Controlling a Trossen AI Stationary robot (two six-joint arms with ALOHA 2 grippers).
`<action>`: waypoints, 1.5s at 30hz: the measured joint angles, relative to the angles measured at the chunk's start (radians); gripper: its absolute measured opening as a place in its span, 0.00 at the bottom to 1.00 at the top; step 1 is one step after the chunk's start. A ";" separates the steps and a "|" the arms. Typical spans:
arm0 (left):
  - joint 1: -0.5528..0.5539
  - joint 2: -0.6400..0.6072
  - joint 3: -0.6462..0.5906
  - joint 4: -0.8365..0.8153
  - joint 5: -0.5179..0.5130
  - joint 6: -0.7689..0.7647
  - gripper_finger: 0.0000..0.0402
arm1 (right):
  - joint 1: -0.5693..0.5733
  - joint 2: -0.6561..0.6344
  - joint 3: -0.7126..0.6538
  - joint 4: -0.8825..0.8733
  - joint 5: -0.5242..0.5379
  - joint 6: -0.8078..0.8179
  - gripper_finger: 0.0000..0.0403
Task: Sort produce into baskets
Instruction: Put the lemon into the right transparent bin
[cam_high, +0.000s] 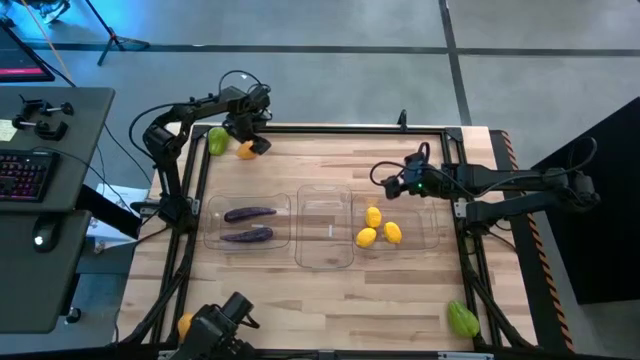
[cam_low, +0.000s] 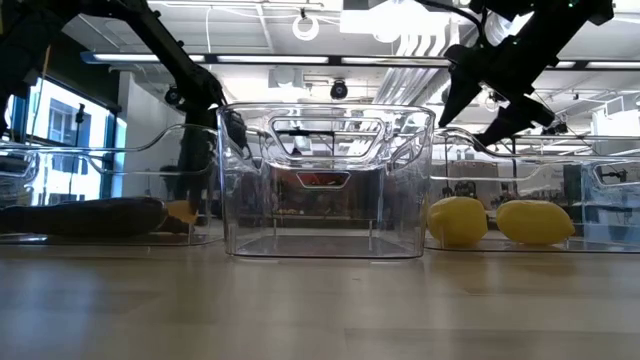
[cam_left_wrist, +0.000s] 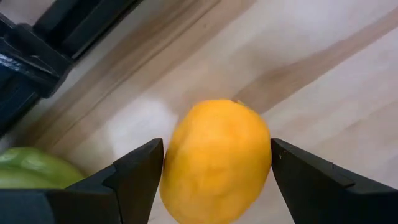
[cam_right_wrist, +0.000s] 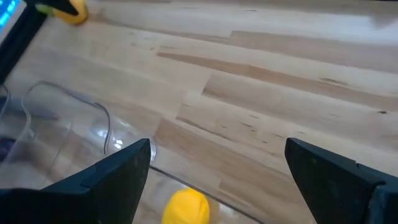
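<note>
Produce lies scattered across the wooden counter (cam_high: 320, 300), some of it already in the three clear baskets lined up across its middle. At the far left corner, a green lumpy piece (cam_high: 217, 141) sits just beside an orange fruit (cam_high: 246, 150). The left pincer (cam_high: 252, 143) is down at that fruit, and in the left wrist view its two dark fingers (cam_left_wrist: 134, 177) stand on either side of the orange fruit (cam_left_wrist: 216, 160), close against it but not visibly squeezing it; the green piece (cam_left_wrist: 34, 168) shows at the edge of that view, hard against the counter's black frame.

Next comes the left basket (cam_high: 212, 228), which holds two dark purple eggplants (cam_high: 248, 213) lying lengthwise, one nearer the front than the other. The middle basket (cam_high: 325, 258) stands just beside it, and in the low view its clear wall (cam_low: 325, 180) lets what lies behind show through. The right basket (cam_high: 432, 232) holds three yellow lemons (cam_high: 372, 217) grouped near its inner side. The right pincer (cam_high: 392, 186) hangs above that basket's far edge, fingers spread wide apart and holding nothing; its wrist view looks down on one lemon (cam_right_wrist: 186, 206).

Farther right, near the front corner, a second green lumpy piece (cam_high: 462, 319) lies alone, well apart from the baskets. Another orange fruit (cam_high: 185, 324) rests at the front left edge, partly hidden by a camera mount.
</note>
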 joint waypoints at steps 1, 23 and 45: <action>-0.003 0.000 0.000 0.003 0.011 -0.012 0.69 | 0.000 0.000 0.000 0.000 0.000 0.019 0.90; -0.098 0.001 -0.132 0.025 -0.175 0.115 0.69 | 0.000 0.000 0.000 -0.005 -0.068 -0.005 0.90; -0.383 -0.480 -0.088 0.497 0.151 -0.046 0.52 | 0.001 -0.291 0.000 0.050 -0.124 -0.063 0.90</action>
